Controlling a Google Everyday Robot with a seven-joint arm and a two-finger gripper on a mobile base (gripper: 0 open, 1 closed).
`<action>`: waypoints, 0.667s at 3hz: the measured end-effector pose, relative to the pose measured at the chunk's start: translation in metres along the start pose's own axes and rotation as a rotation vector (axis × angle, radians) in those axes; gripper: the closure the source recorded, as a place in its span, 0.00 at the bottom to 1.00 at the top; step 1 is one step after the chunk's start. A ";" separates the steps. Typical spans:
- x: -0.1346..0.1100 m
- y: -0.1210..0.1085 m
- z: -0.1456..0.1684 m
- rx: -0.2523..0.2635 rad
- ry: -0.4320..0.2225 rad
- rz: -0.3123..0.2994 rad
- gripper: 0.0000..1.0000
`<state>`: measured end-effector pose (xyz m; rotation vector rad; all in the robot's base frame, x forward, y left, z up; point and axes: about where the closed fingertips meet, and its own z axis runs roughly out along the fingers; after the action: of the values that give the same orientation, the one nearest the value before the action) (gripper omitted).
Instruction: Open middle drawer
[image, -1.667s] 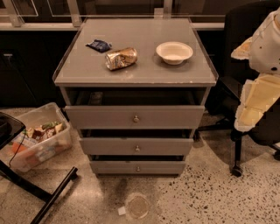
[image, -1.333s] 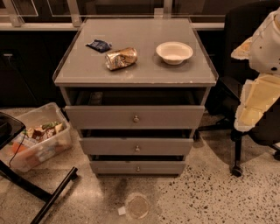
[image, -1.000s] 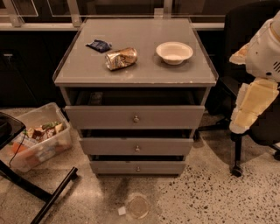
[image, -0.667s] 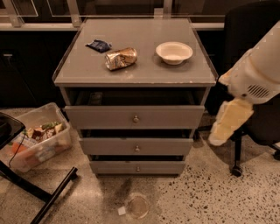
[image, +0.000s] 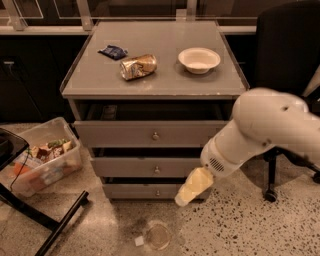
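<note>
The grey cabinet (image: 75, 90) has three drawers, one above the other. The middle drawer (image: 125, 167) is the second grey front, with a small round metal knob (image: 157, 170). It looks shut or nearly shut, with a dark gap above it. My gripper (image: 183, 197) is the pale yellow end of the white arm (image: 260, 130). It points down and left in front of the cabinet's lower right, to the right of and below the middle knob, over the right end of the lowest drawer (image: 135, 191). It touches no knob.
The top drawer (image: 120, 134) stands slightly pulled out. On the cabinet top lie a blue packet (image: 113, 51), a crushed can (image: 138, 66) and a white bowl (image: 199, 59). A clear bin of snacks (image: 40, 160) sits at left, a black chair (image: 290, 50) at right, and a clear cup (image: 157, 236) on the floor.
The arm has swung from the far right edge down and left across the cabinet's front, bringing the gripper close to the lower drawers. The drawers and the items on top have not moved.
</note>
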<state>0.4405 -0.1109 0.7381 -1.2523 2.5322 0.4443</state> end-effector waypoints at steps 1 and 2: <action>-0.001 -0.002 0.016 0.019 -0.029 0.084 0.00; -0.002 -0.002 0.015 0.020 -0.031 0.083 0.00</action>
<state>0.4456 -0.1046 0.7245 -1.1277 2.5634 0.4519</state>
